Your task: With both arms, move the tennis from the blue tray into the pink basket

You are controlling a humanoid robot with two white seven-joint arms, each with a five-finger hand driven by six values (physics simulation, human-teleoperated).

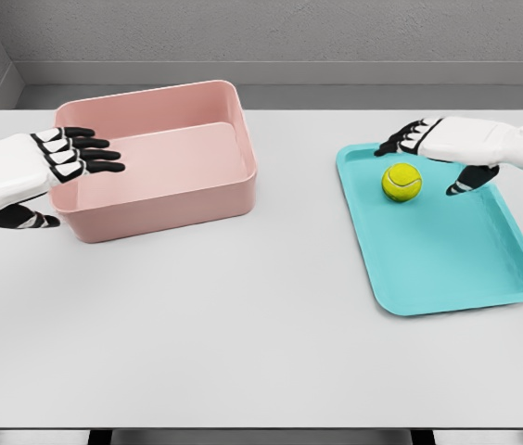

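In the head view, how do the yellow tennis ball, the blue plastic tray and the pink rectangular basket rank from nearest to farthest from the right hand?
1. The blue plastic tray: the right hand is over its far edge.
2. The yellow tennis ball: on the tray, just left of the open fingers, not touched.
The first two are almost too close to call.
3. The pink rectangular basket: far left, by the left hand.

Simulated test bench: plain white table (243,324), bare grey walls (289,32).

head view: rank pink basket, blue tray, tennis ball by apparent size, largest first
1. Pink basket and blue tray: close in apparent footprint; they lie at different depths from the camera, so I won't rank one over the other.
2. Tennis ball: clearly smallest, lying in the tray's far end beside the open right hand.
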